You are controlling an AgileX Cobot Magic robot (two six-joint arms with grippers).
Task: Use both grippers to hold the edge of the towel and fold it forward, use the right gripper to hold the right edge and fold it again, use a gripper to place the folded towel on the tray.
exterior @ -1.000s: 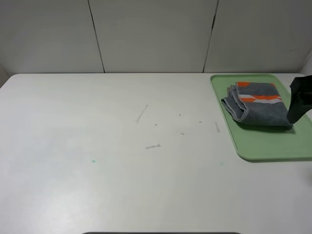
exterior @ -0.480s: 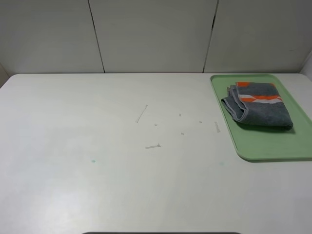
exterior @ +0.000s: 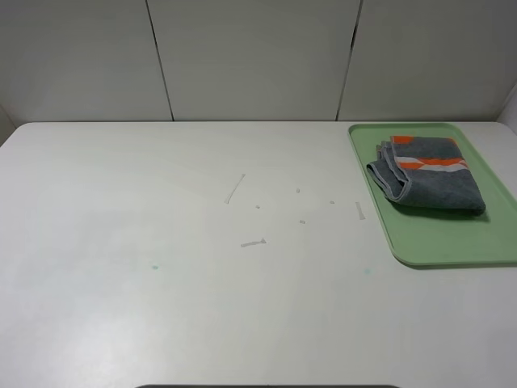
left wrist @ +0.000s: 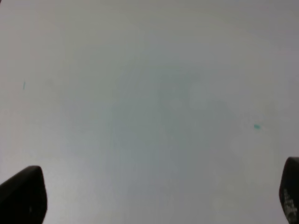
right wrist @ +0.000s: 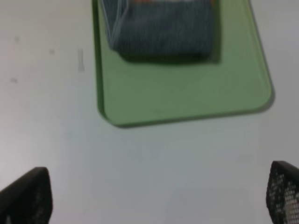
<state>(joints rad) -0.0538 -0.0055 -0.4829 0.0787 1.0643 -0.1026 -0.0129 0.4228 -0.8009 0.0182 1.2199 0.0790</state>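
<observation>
White panels back a pale table [exterior: 202, 283], bare but for a few small scuffs and specks near its middle. On its far right lies a green tray [exterior: 436, 238] with the towel [exterior: 428, 182] on it, folded into a grey bundle with orange and white stripes, wholly inside the rim.

Step in hand: by this layout the placing appears complete, and what remains is to clear both arms.
- Keep the right gripper [right wrist: 149, 196] apart from the tray; its jaws stand wide apart, with nothing between them.
- Keep the left gripper [left wrist: 154, 196] over bare table, well apart from the tray; its jaws are likewise spread and empty.
- Do not touch the towel again; its loose folded edge faces the table centre and would probably spring open if nudged.

Limits of view:
- Neither arm shows in the high view.
- Each wrist view shows only two dark jaw tips at its corners.
- The right wrist view is blurred and cuts off the towel's far part.
</observation>
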